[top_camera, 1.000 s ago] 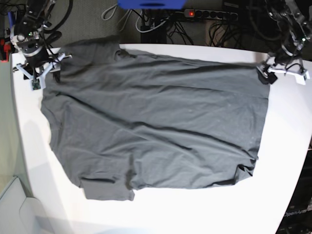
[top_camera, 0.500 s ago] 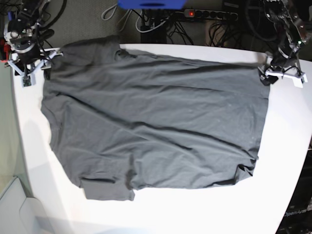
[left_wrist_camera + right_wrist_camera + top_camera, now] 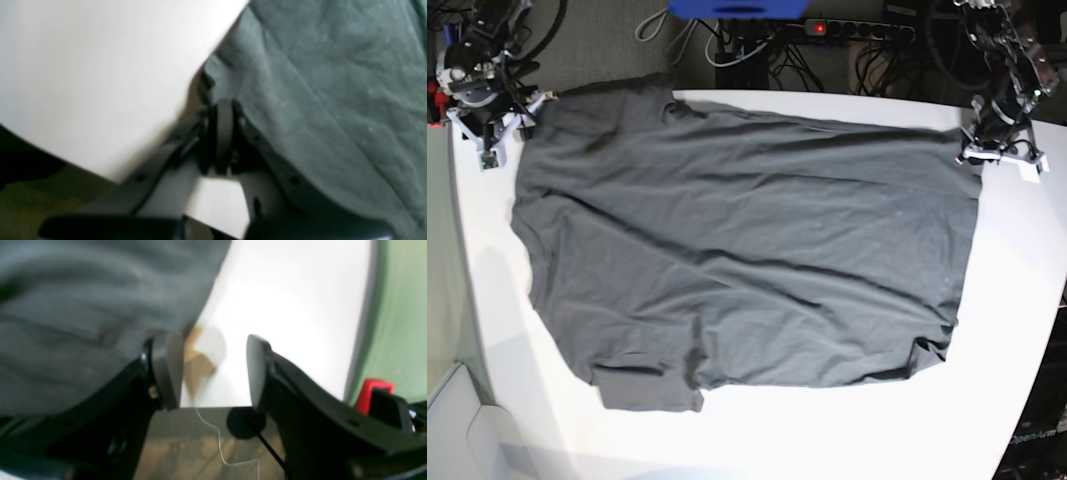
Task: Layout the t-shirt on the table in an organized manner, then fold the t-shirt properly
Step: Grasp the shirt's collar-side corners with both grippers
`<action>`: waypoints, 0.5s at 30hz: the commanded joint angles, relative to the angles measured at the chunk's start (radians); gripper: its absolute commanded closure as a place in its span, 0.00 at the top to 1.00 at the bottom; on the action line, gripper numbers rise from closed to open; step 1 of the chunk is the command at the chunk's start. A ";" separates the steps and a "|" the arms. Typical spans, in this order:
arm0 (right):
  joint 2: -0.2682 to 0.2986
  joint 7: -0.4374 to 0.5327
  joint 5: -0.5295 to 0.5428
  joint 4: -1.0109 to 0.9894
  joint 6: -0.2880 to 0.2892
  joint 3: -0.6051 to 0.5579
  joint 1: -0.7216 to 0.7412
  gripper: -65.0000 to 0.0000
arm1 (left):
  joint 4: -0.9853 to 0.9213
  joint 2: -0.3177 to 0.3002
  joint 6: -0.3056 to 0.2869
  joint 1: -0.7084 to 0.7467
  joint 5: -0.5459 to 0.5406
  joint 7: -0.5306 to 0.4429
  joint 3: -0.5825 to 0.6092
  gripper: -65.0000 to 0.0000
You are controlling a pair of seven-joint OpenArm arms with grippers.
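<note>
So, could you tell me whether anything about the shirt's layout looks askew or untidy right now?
Yes. The t-shirt lies spread but crooked on the table: its far-left sleeve hangs past the table's far edge, the near sleeve is bunched and doubled, and diagonal wrinkles cross the body.

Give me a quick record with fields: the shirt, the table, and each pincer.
shirt: dark grey t-shirt, spread flat but wrinkled
table: white table, shirt covers most of it
left pincer: shut at the shirt's far corner; whether cloth is pinched, unclear
right pincer: open, beside the shirt's edge, over the table's rim
</note>
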 commanded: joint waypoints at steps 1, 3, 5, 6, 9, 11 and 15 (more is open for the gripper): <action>-0.002 0.016 0.011 0.021 -0.004 0.005 0.003 0.48 | 0.023 -0.012 -0.004 -0.011 -0.006 -0.010 -0.002 0.00; -0.005 0.011 0.011 0.021 -0.004 0.005 0.003 0.48 | 0.026 -0.012 -0.004 -0.014 -0.006 -0.010 -0.002 0.00; -0.007 0.005 0.011 0.021 -0.004 0.005 0.002 0.48 | 0.026 -0.012 -0.004 -0.016 -0.008 -0.010 -0.004 0.00; -0.007 0.005 0.011 0.021 -0.004 0.005 0.002 0.48 | 0.026 -0.012 -0.004 -0.025 -0.008 -0.008 -0.006 0.00; -0.007 0.005 0.011 0.021 -0.004 0.005 0.003 0.48 | 0.026 -0.012 -0.004 -0.032 -0.008 -0.007 -0.006 0.00; -0.007 0.005 0.011 0.021 -0.004 0.005 0.003 0.48 | 0.026 -0.012 -0.004 -0.034 -0.008 -0.007 -0.006 0.00; -0.008 0.003 0.014 0.021 -0.004 0.005 0.003 0.52 | 0.026 -0.012 -0.003 -0.036 -0.008 -0.007 -0.001 0.00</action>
